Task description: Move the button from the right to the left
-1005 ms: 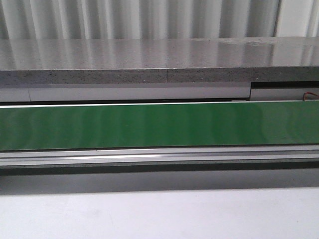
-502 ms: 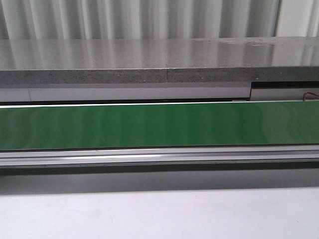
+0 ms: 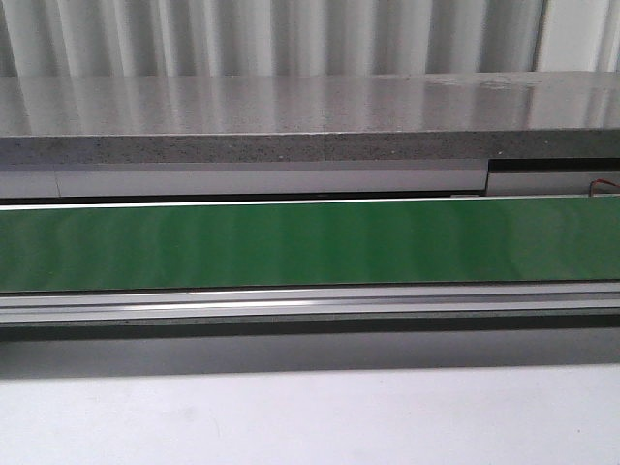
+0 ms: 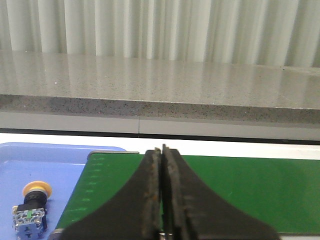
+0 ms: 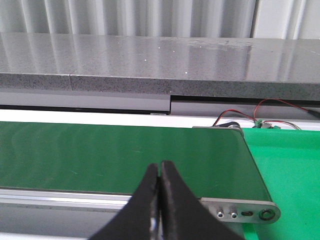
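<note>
The button (image 4: 32, 207), with its round orange cap and blocky body, lies on a blue tray (image 4: 30, 165) beside the end of the green conveyor belt (image 4: 240, 192) in the left wrist view. My left gripper (image 4: 161, 150) is shut and empty, over the belt's end, to the side of the button and apart from it. My right gripper (image 5: 159, 166) is shut and empty above the near edge of the belt (image 5: 115, 160), close to its other end. Neither gripper nor the button shows in the front view, only the belt (image 3: 310, 242).
A grey stone ledge (image 3: 310, 121) runs behind the belt, with a corrugated wall above it. An aluminium rail (image 3: 310, 302) edges the belt's near side. A bright green surface (image 5: 285, 175) and red and black wires (image 5: 250, 117) lie past the belt's right end.
</note>
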You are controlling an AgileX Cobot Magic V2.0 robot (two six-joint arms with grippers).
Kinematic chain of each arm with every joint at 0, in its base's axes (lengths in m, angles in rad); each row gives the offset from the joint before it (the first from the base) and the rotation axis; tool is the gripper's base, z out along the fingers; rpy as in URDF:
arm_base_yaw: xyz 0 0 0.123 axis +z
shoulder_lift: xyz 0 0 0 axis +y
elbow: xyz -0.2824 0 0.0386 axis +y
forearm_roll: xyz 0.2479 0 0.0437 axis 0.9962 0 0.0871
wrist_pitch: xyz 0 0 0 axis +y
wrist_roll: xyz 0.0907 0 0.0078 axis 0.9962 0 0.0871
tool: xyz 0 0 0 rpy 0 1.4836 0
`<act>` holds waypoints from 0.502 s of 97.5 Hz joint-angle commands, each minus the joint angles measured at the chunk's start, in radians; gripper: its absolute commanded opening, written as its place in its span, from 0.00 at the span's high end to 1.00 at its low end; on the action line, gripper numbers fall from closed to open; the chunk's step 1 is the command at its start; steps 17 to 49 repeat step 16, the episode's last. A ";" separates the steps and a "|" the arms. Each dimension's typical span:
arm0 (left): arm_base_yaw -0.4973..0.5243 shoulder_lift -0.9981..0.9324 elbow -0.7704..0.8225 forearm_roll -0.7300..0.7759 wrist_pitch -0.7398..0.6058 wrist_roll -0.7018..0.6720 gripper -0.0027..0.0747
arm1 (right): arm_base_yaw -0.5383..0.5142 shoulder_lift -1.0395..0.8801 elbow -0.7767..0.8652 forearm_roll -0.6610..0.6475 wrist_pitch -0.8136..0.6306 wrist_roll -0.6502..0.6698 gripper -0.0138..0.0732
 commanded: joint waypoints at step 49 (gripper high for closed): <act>0.002 -0.034 0.025 -0.007 -0.078 -0.007 0.99 | -0.008 -0.014 -0.016 -0.013 -0.084 0.001 0.92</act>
